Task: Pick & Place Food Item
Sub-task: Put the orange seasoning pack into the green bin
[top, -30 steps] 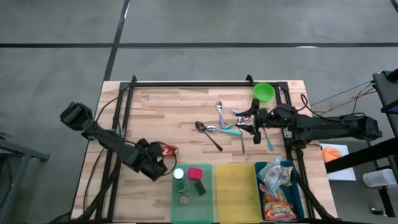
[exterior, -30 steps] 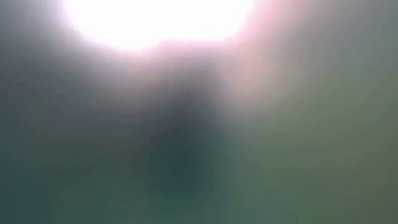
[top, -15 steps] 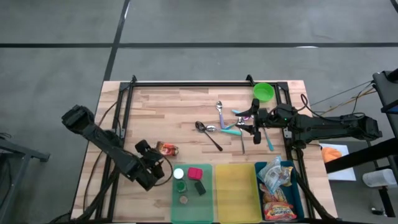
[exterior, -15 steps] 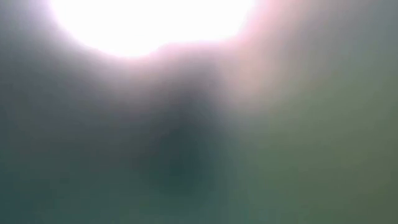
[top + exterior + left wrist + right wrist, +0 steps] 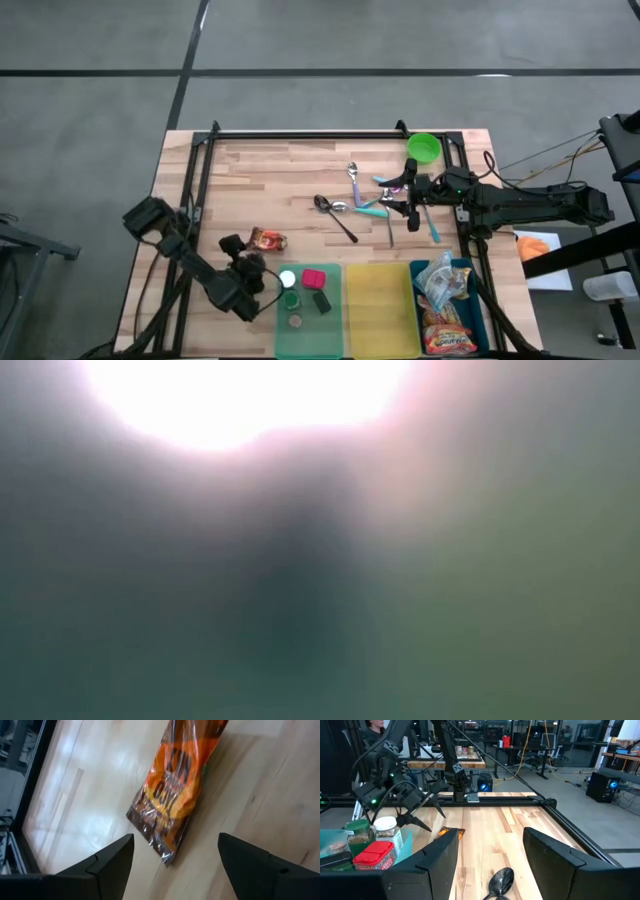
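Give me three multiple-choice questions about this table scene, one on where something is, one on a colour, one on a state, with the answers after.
1. Where is the snack packet?
A. on the bare wood beside the green bin
B. in the yellow bin
C. in the green bowl

2. What colour is the bin holding the snack bags?
A. yellow
B. blue
C. red

3. How is the left gripper?
A. shut on the packet
B. shut and empty
C. open, holding nothing

Answers: 1 A, the packet lies on the wood just left of the green bin. 2 B, the bags sit in the rightmost, blue bin. 3 C, in the left wrist view its fingers stand apart, clear of the packet.
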You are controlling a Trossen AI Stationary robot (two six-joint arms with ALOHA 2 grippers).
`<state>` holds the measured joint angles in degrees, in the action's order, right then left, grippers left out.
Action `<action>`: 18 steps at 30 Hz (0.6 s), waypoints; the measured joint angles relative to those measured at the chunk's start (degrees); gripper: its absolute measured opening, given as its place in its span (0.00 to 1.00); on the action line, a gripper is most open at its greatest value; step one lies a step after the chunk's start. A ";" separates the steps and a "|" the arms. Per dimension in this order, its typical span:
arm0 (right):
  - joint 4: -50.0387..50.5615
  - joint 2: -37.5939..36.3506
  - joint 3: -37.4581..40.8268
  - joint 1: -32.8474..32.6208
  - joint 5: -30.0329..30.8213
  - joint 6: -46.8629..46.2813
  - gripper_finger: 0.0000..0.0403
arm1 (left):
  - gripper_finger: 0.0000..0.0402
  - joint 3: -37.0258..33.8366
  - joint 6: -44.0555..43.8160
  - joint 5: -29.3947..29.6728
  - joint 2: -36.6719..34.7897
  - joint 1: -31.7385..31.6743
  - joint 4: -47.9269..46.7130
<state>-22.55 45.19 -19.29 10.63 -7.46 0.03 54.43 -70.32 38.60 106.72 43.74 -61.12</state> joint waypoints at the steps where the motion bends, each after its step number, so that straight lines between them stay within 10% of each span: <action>1: 0.00 0.00 0.01 0.02 -0.01 -0.01 0.55 | 0.72 -0.45 -0.01 0.01 0.00 0.37 -0.03; 18: 0.00 0.00 0.02 0.02 0.00 0.00 0.55 | 0.72 -2.47 11.99 -1.43 -2.53 0.77 6.32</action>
<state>-22.55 45.19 -19.27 10.66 -7.46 0.03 51.96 -58.33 37.17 104.20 44.51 -54.80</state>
